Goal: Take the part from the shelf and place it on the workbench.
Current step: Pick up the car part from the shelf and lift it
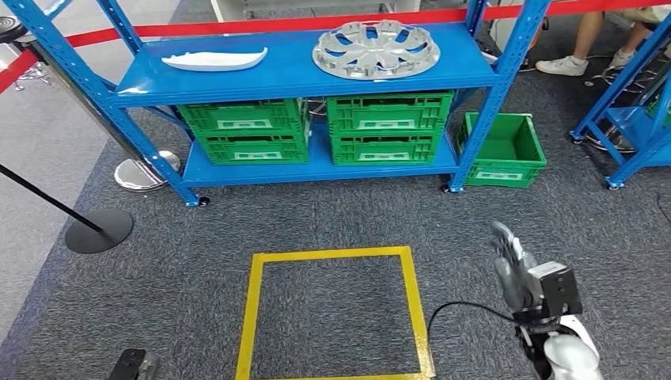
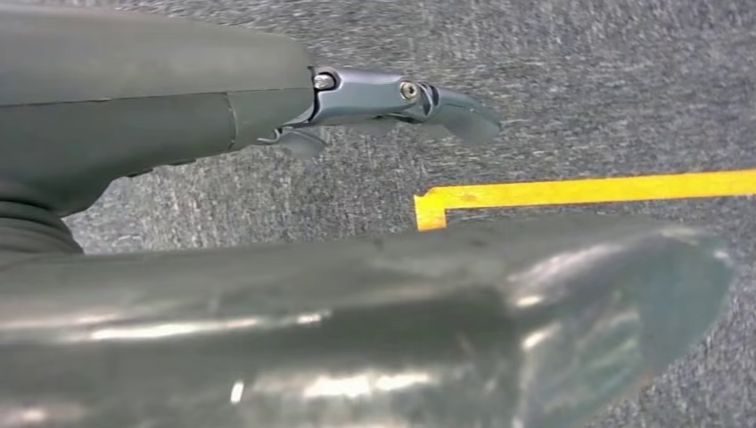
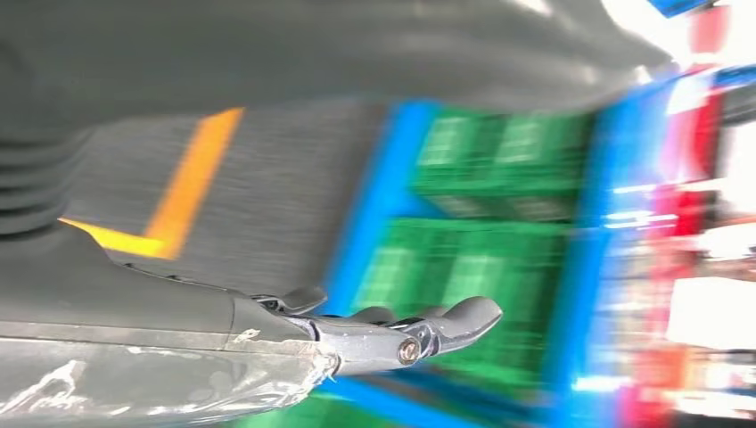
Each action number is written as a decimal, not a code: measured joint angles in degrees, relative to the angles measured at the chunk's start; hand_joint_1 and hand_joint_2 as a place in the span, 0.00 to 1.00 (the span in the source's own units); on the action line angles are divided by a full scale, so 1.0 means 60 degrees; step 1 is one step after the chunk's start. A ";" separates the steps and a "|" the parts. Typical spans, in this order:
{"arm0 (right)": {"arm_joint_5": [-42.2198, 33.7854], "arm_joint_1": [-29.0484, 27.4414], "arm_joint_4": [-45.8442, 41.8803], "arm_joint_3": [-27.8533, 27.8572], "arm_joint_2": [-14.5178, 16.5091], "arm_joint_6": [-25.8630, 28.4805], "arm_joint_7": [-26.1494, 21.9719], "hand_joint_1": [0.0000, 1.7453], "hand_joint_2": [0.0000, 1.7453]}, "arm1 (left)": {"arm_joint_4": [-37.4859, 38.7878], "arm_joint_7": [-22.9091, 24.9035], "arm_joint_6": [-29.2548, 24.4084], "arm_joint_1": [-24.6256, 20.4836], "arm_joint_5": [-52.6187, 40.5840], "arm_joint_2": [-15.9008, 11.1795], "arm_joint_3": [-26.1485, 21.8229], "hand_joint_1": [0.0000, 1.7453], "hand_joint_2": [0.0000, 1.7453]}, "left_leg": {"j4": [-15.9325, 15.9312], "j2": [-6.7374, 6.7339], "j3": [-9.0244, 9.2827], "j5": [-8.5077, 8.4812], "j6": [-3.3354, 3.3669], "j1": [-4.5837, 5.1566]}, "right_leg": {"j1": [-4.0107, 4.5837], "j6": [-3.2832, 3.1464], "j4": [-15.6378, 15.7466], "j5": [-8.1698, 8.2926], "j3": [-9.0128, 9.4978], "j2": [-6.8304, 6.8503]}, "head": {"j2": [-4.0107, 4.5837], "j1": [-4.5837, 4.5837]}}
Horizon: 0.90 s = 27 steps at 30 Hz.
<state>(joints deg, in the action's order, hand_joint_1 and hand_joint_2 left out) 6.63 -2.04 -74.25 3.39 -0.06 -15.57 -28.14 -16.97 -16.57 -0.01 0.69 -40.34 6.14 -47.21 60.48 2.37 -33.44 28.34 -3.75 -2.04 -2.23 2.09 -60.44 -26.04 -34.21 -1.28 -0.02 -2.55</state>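
**Both hands empty, parts on the top shelf**

The right robot hand [image 1: 510, 255] is raised over the carpet, fingers apart, holding nothing. The left robot hand [image 2: 392, 102] hangs empty, fingers loosely extended. Well ahead, the silver wheel cover [image 1: 375, 49] and white part [image 1: 214, 58] lie on the blue shelf [image 1: 301, 75], wheel cover towards its right end.

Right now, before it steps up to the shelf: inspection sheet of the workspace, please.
Surface: grey carpet with a yellow taped square; no workbench in sight.
Job's things: silver wheel cover and white trim part lie apart on the top level of the blue shelf.
Clutter: four green crates stacked in pairs on the lower level; an open green crate on the floor beside the shelf.
Hands: right hand raised, fingers apart, empty; left hand empty over the carpet.
Cables: black cable looping at the right wrist.
Surroundings: red barrier tape, stanchion base, a seated person's legs, second blue rack.
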 joint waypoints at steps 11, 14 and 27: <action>-0.0404 0.0289 -0.3667 -0.1022 -0.0504 -0.0343 -0.0904 0.00 0.00 | 0.0046 0.0046 0.0040 -0.0263 -0.0519 0.0248 -0.1491 0.00 0.00 | -0.0273 -0.0424 -0.0217 -0.0566 0.0316 0.0193 | 0.0206 0.0103 0.0008 -0.0117 0.0088 0.0370 | 0.0002 -0.0026; -0.0478 0.0378 -0.4595 -0.1359 -0.0693 -0.0437 -0.1156 0.00 0.00 | 0.0067 0.0072 0.0041 -0.0286 -0.0693 0.0340 -0.1899 0.00 0.00 | -0.0351 -0.0361 -0.0177 -0.0555 0.0467 0.0185 | 0.0168 0.0264 -0.0083 -0.0241 0.0070 0.0387 | 0.0001 -0.0004; -0.0727 0.0614 -0.7247 -0.2375 -0.1367 -0.0701 -0.1957 0.00 0.00 | 0.0125 0.0152 0.0039 -0.0434 -0.1300 0.0588 -0.3128 0.00 0.00 | -0.0386 -0.0133 -0.0016 -0.0497 0.0500 0.0354 | 0.0339 -0.0048 0.0098 0.0043 0.0054 0.0131 | 0.0001 0.0108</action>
<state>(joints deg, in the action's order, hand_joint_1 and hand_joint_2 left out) 2.27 1.65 -117.73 -10.86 -8.26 -19.78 -39.88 -16.22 -15.65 0.22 -1.91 -48.14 9.67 -65.98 58.17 1.57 -33.53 25.35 -0.75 0.08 -0.19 1.80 -59.85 -25.78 -33.88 -0.49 -0.02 -1.90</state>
